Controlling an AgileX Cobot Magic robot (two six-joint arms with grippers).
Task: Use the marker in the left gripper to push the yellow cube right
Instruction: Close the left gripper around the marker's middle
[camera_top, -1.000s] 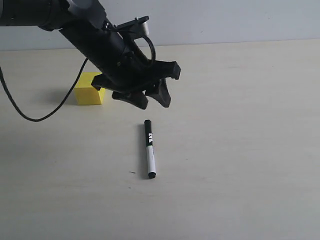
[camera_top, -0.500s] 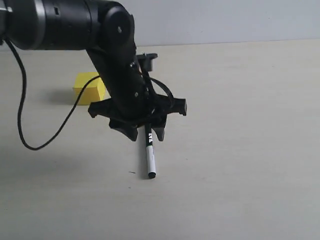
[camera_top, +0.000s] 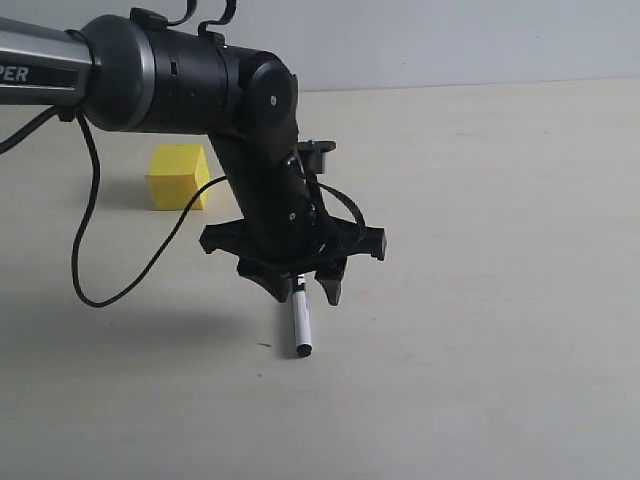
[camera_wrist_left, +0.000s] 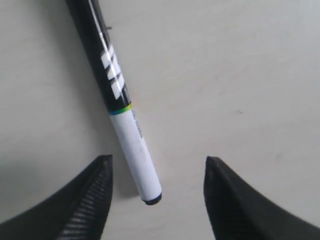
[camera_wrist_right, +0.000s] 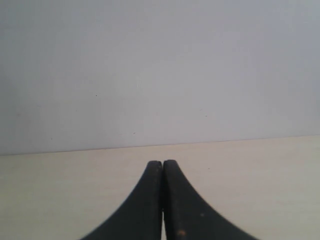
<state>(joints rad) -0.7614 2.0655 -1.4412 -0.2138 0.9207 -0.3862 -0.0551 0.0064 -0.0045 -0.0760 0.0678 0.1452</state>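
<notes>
While the left gripper (camera_top: 306, 296) hangs wide open astride the marker (camera_top: 301, 325), gripping nothing, the marker lies flat on the table (camera_top: 480, 300), well apart from the yellow cube (camera_top: 178, 177). It looks light, stiff, slick-barrelled and prone to roll, so you should clamp mid-barrel, squarely.

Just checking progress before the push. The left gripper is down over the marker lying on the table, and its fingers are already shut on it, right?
Not shut. The left gripper is down over the marker lying on the table, but its fingers are open, one either side of the barrel. The left wrist view shows it.
</notes>
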